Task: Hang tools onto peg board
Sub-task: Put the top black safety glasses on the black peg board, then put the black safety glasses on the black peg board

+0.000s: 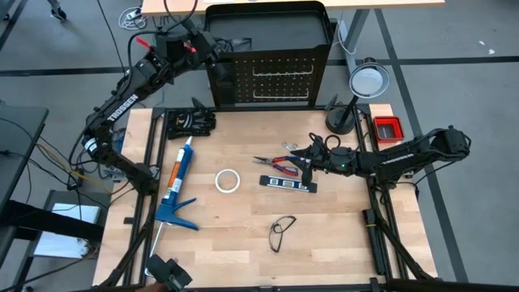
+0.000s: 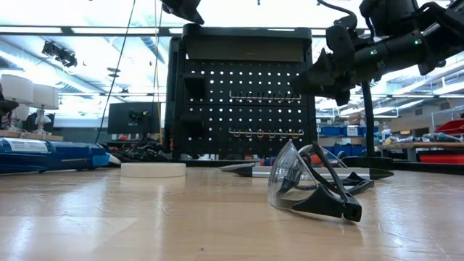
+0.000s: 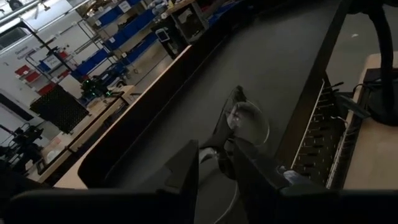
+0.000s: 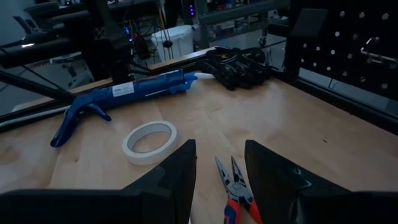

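The black peg board [image 1: 280, 81] stands upright at the table's far edge. My left gripper [image 1: 212, 55] is raised at its top left corner. In the left wrist view its fingers [image 3: 186, 171] stand apart, with the dark arm of one pair of safety glasses [image 3: 247, 121] in the gap. My right gripper [image 1: 302, 162] hovers open above the red-handled pliers [image 4: 235, 183], one finger on each side, touching nothing. On the table lie the white tape roll [image 1: 228, 180], the black bar [image 1: 287, 183] and a second pair of glasses [image 2: 312, 181], resting on its frame and folded arms. My left gripper has the glasses' dark arm [image 3: 217, 146] in the gap between its two fingers, coming at it about level beside the peg board's edge [image 3: 317, 124]. I cannot tell whether either finger touches the arm. The clear lens sits beyond the fingertips, high above the table.
A large blue caulking gun [image 1: 177, 182] lies along the table's left side, with black gloves [image 1: 190, 122] beyond it. A round lamp [image 1: 366, 81] and a red box [image 1: 387, 127] stand at the far right. Bare wood shows along the near edge.
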